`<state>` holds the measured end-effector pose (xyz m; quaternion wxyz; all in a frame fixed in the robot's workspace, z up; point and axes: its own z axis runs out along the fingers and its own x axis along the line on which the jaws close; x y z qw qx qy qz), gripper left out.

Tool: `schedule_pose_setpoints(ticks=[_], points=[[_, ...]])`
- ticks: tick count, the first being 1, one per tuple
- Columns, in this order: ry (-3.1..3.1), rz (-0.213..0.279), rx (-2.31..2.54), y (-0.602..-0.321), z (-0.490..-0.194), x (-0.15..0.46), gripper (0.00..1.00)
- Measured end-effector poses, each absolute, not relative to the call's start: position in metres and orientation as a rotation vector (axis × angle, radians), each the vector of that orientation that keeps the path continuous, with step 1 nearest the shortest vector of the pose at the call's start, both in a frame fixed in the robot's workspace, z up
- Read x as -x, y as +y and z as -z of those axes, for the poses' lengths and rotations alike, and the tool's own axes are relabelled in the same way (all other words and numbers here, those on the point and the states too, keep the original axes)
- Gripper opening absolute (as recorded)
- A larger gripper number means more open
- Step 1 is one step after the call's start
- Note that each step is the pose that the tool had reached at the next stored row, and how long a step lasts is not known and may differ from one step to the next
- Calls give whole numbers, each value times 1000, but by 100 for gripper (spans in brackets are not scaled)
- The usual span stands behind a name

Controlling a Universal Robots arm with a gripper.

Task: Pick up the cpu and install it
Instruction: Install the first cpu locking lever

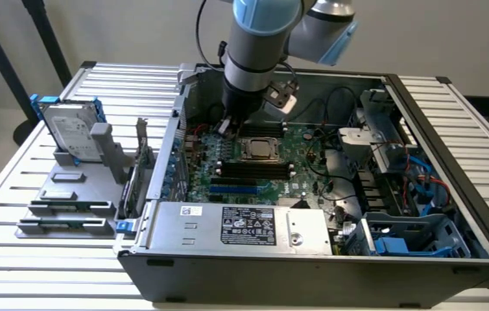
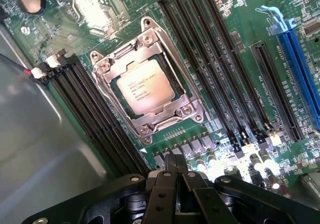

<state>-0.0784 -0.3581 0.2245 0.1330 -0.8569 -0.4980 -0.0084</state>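
The cpu (image 2: pixel 146 88), a small square chip with a silvery top, lies flat inside the metal socket frame (image 2: pixel 102 67) on the green motherboard (image 2: pixel 240 39). In the exterior view the cpu (image 1: pixel 260 149) sits mid-board inside the open computer case (image 1: pixel 314 272). My gripper (image 2: pixel 175 160) hovers just beside the socket over a row of small components, its black fingers pressed together with nothing between them. From the exterior view, the gripper (image 1: pixel 227 126) hangs low over the board toward that view's left of the socket.
Black memory slots (image 2: pixel 220 69) flank the socket and a blue slot (image 2: pixel 300 69) lies beyond. A flat metal cover spans the case's front left. A hard drive in a blue bracket (image 1: pixel 70 133) and a grey fixture (image 1: pixel 67 207) stand outside.
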Motion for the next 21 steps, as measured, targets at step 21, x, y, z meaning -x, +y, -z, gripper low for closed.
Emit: schedule_pose_setpoints(ticks=[21], points=[[-1601,37,2402,-356,-228,78,11]])
